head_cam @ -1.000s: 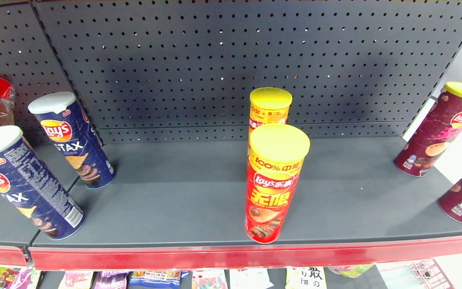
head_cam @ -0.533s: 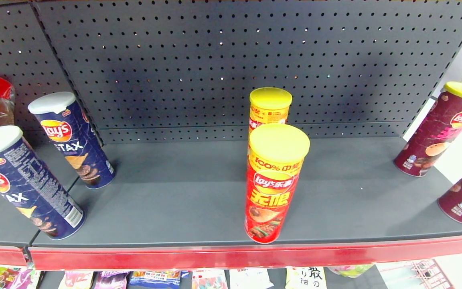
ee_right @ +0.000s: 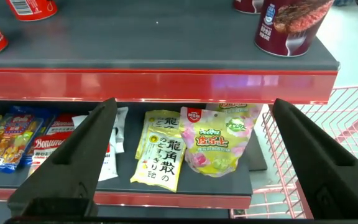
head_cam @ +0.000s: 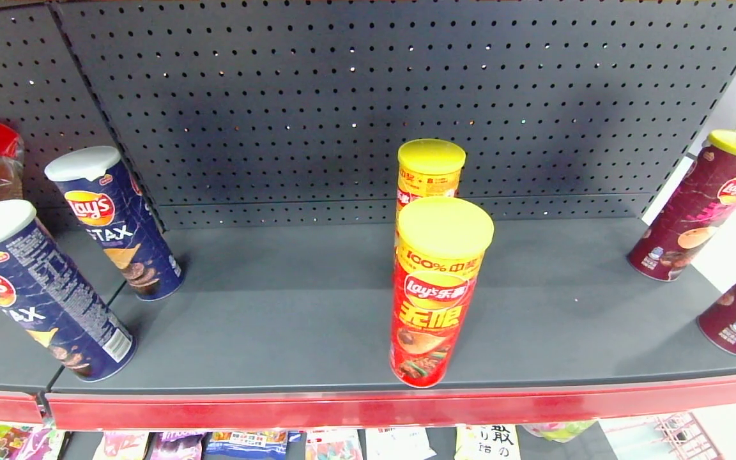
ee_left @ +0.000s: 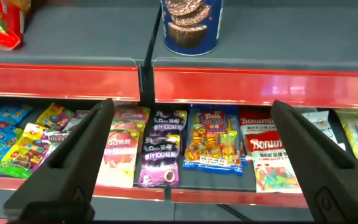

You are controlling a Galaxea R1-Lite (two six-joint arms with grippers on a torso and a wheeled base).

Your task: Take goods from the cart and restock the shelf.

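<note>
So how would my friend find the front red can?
Find the grey shelf with the red front strip. Near its middle, two yellow-lidded cans stand one behind the other. The front red can is nearest the strip; blue cans stand left, maroon cans right.

The shelf [head_cam: 291,319] is grey with a glossy red front lip, and its dark grey back panel [head_cam: 342,96] is dotted with holes. The front can [head_cam: 435,306] is red with a yellow lid. Left of it the navy cans [head_cam: 119,236] have white lids; right of it the maroon cans [head_cam: 694,211] have yellow lids.
</note>
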